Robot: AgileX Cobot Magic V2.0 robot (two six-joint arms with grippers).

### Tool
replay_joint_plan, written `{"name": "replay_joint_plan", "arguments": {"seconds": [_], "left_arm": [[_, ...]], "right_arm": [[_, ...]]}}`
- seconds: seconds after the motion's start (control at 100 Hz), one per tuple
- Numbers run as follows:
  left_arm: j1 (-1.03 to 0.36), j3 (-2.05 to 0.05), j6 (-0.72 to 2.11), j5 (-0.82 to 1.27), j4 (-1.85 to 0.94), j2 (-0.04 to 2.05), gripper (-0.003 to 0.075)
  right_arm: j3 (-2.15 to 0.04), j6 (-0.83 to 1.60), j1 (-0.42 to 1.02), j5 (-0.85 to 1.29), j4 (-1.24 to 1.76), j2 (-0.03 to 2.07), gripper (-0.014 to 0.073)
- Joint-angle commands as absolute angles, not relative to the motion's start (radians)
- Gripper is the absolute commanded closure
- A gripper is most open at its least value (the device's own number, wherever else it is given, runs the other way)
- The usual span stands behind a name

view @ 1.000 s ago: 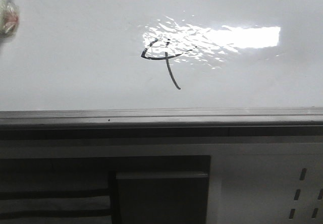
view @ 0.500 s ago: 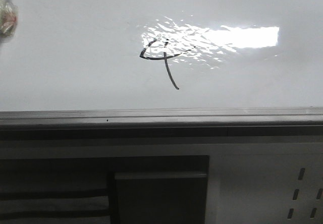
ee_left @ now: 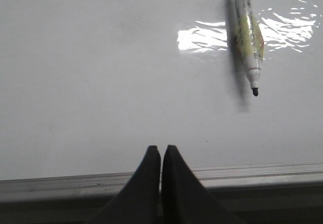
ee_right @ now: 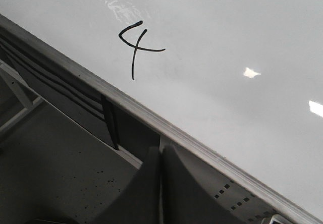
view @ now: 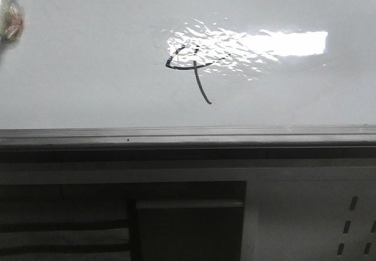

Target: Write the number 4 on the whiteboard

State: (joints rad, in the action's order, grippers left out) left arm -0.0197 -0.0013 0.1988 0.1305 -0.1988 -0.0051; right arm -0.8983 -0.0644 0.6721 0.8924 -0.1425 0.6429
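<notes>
Since the earlier front pictures almost nothing has changed — the number 4 (view: 189, 67) sits a touch further right in view than half a second ago, much as it did a second ago, and its strokes are the same. It is drawn in thin black marker on the whiteboard (view: 88, 67), at the left end of a bright rippled glare, well above the grey edge rail (view: 188, 136). Below the rail is a grey panel with slot holes (view: 346, 226).

From the left wrist, a marker (ee_left: 247, 30) is propped up off the board, uncapped, its black tip pointing toward the rail. The left gripper (ee_left: 161, 156) has its fingers pressed together with nothing between them. The right gripper (ee_right: 160, 156) is likewise closed and empty — it hangs off the board, over the rail, with the 4 well apart from it.
</notes>
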Motion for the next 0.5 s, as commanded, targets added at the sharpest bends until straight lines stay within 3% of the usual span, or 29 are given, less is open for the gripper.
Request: {"name": "replay_joint_plan", "arguments": {"seconds": [0.0,0.29,0.49], "left_arm": [[-0.026,0.023,0.197,0.057,-0.211,-0.033,0.0741],[-0.026,0.023,0.197,0.057,-0.211,-0.033,0.0741],[-0.026,0.023,0.197,0.057,-0.211,-0.033,0.0741]], "right_arm": [[-0.92,-0.068,0.666,0.832,-0.163,0.647,0.0664],[-0.901,-0.068,0.657,0.824,-0.163,0.627,0.0664],[-0.755,-0.068,0.427,0.566,-0.117,0.507,0.0664]]}}
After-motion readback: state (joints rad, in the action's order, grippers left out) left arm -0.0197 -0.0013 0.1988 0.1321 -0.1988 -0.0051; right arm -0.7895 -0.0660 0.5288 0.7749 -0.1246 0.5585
